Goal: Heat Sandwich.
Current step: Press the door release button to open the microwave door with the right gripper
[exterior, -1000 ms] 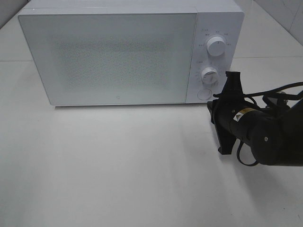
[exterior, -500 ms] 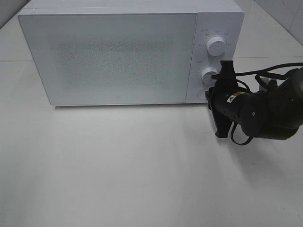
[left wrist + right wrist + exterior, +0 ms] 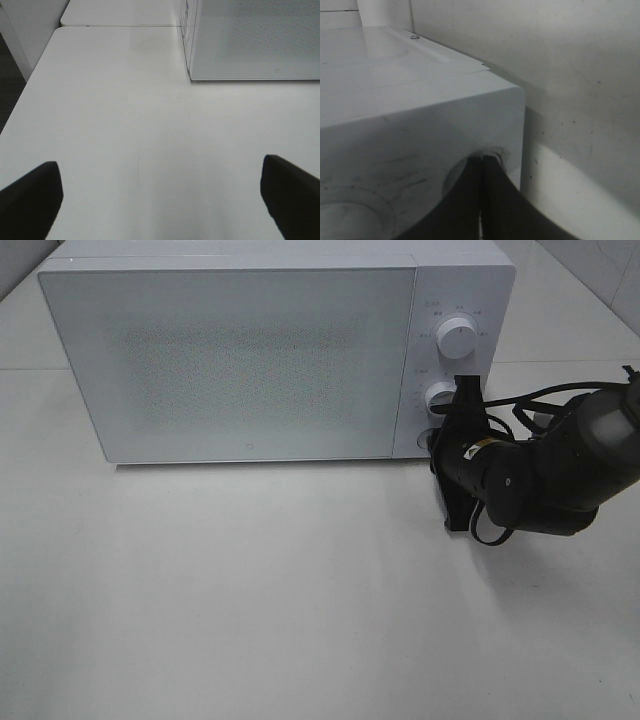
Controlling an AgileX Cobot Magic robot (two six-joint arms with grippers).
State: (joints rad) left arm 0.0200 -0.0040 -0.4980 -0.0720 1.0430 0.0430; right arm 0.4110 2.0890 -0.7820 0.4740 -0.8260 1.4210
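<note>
The microwave [image 3: 250, 350] is standing by the far edge of the white tabletop [image 3: 250, 590], its speckled door [image 3: 235, 360] shut. The sandwich is showing in no view, so I cannot tell whether it is lying inside. The right gripper [image 3: 481, 170] is touching the round button [image 3: 454, 184] below the two knobs [image 3: 458, 340], jaws together. The left gripper [image 3: 161, 197] is hanging over bare tabletop near the left edge, jaws wide apart.
</note>
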